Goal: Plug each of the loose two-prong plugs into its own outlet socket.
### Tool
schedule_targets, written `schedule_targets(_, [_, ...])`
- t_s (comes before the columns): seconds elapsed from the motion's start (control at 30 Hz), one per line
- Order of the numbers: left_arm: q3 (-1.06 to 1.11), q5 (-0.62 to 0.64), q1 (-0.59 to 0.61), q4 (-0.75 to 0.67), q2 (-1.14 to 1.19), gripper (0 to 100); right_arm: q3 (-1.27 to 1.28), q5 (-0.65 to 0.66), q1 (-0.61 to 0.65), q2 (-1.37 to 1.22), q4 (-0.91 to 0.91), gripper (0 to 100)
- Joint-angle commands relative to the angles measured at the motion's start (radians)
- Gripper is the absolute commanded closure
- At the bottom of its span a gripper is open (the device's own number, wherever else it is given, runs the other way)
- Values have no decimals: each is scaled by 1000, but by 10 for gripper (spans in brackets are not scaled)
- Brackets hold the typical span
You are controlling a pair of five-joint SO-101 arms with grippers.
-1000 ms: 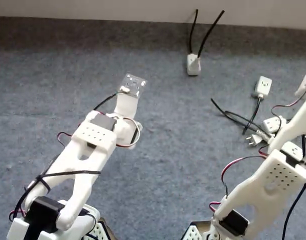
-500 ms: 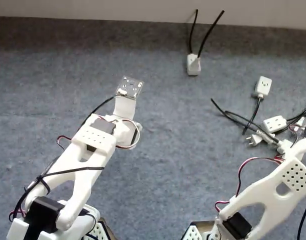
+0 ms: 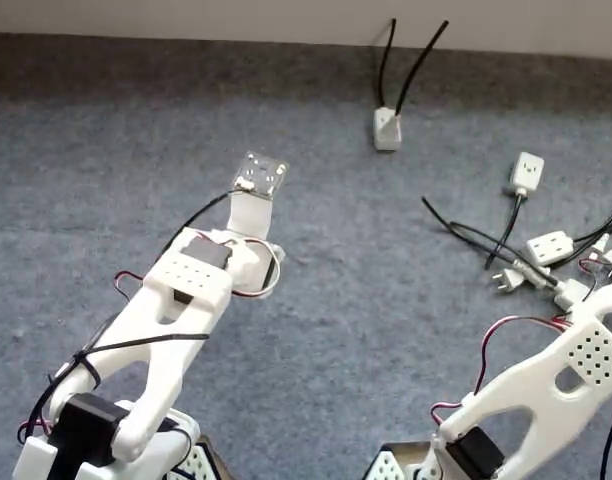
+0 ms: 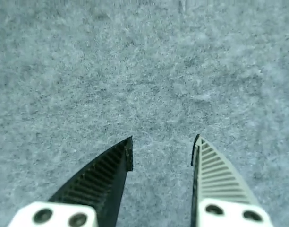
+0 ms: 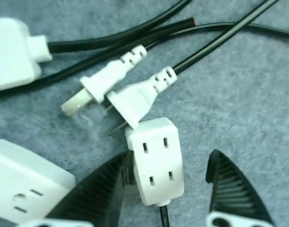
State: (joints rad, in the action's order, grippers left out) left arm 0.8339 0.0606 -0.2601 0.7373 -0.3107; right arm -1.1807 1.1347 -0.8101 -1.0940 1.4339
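Carpet (image 3: 316,330), grey, short-pile, covering the table.

Left claw (image 4: 163,139): one black ribbed finger (image 4: 104,182) and one white ribbed finger (image 4: 217,179), spread fairly wide. It grips nothing and hangs over bare carpet. Its white arm (image 3: 181,290) lies from 7 o'clock towards 11 o'clock in the high view.

Right claw (image 5: 170,158): black ribbed fingers spread wide, astride a white rectangular outlet block with two pairs of slots (image 5: 156,163). One finger (image 5: 104,189) is against the block's side, the other (image 5: 229,187) apart from it. Nothing is clamped.

Loose plugs: two, white, two-prong, on black cords (image 5: 220,35).
- The first plug (image 5: 135,100) lies against the end of the slotted block, prongs bare.
- The second plug (image 5: 95,86) lies just beside the first, prongs free on the carpet.

Other outlets, right wrist view: a white corded outlet (image 5: 10,49) beyond the plugs, and a white square outlet (image 5: 26,182) beside the claw.

High view:
- 12 o'clock: a small white outlet (image 3: 386,128), with two black leads (image 3: 416,65) running to the far edge.
- 2 o'clock: a white upright outlet (image 3: 527,172).
- 3 o'clock: a white flat outlet (image 3: 549,246), with a white plug (image 3: 506,281) near it.
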Motion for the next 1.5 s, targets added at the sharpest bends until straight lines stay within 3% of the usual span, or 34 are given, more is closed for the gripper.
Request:
schedule_targets(0.0, [15,3,-16,-57,-25,787,-7,44,-4,-22,18,753])
schedule_targets(0.2, [18,3,-16,-63,-25,787,-13,110,-4,-31,107,756])
schedule_targets(0.33, [18,3,-16,-63,-25,787,-44,103,-4,-30,107,875])
schedule_targets(0.43, [18,3,-16,-63,-25,787,-151,-11,-4,-25,107,941])
schedule_targets(0.57, [18,3,-16,-64,-25,787,-372,-206,12,-25,134,940])
schedule_targets(0.77, [16,3,-16,-64,-27,787,-611,-400,113,-22,329,940])
schedule_targets(1.07, [15,3,-15,-64,-27,787,-446,-881,268,99,334,943])
schedule_targets(1.27, [15,3,-15,-64,-27,787,-114,-1043,440,268,334,939])
schedule_targets(1.47, [13,3,-15,-66,-27,787,323,-1175,691,493,326,943])
